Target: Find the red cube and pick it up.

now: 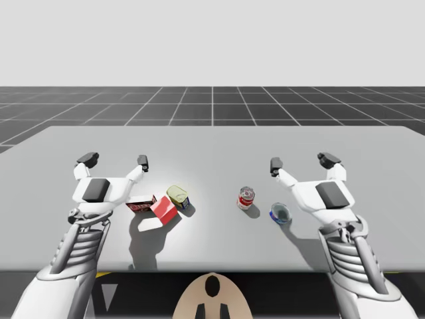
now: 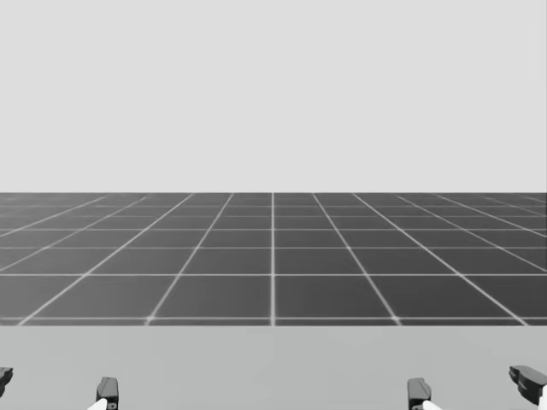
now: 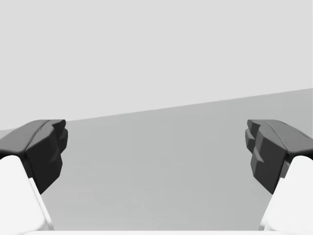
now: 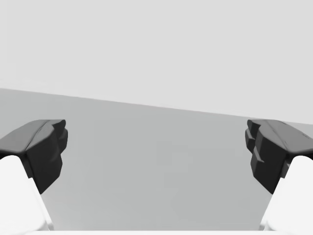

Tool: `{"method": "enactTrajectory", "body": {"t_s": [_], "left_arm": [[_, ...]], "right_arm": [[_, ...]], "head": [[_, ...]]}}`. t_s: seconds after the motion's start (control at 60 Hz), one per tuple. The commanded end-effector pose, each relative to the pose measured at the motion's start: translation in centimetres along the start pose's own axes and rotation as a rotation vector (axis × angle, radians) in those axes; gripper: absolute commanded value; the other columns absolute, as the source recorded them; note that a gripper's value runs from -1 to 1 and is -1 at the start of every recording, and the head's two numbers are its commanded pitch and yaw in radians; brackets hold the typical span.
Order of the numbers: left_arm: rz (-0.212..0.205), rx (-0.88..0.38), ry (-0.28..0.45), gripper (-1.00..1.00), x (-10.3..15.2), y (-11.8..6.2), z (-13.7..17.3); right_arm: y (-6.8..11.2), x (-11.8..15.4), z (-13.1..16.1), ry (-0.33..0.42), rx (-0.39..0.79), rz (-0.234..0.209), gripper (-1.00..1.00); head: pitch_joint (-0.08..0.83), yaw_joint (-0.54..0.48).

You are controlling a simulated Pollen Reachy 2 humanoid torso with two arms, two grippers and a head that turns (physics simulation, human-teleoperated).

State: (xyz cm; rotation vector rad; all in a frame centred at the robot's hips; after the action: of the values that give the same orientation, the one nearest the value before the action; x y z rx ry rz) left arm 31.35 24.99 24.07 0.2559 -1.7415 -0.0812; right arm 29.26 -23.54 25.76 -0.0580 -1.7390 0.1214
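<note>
In the high view the red cube (image 1: 164,209) rests on the grey table (image 1: 212,143), left of the middle and near the front, wedged between a dark red flat box (image 1: 140,203) and a yellow-green can (image 1: 178,196) lying on its side. My left gripper (image 1: 115,159) hovers open beyond and to the left of the cube, with its wrist beside the dark red box. On the other side, my right gripper (image 1: 302,161) is open too. Each wrist view has open fingers, the left gripper (image 3: 156,152) and the right gripper (image 4: 156,152), with bare table ahead. Tips of the left gripper (image 2: 55,384) and right gripper (image 2: 473,384) peek into the head view.
A red and white can (image 1: 246,197) stands upright just right of the middle. A blue can (image 1: 280,213) lies close to my right wrist. The far half of the table is bare, and a dark gridded floor stretches behind it.
</note>
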Motion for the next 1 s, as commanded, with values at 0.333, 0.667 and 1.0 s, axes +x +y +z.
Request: {"method": "enactTrajectory", "body": {"t_s": [0.333,0.667,1.0], "left_arm": [[-0.012,0.005,-0.007,-1.00,0.01,-0.11,0.04],[-0.017,0.006,-0.010,-1.00,0.02,-0.08,0.02],[-0.018,0.007,-0.010,-1.00,0.04,-0.04,0.02]], "right_arm": [[0.18,-0.50,-0.31,0.043,0.049,0.041,-1.00],[0.37,-0.67,-0.32,0.049,0.051,0.058,-1.00],[0.64,-0.86,-0.25,0.058,0.070,0.087,-1.00]], "head": [[0.151,0.00],[0.390,0.05],[0.565,0.18]]}}
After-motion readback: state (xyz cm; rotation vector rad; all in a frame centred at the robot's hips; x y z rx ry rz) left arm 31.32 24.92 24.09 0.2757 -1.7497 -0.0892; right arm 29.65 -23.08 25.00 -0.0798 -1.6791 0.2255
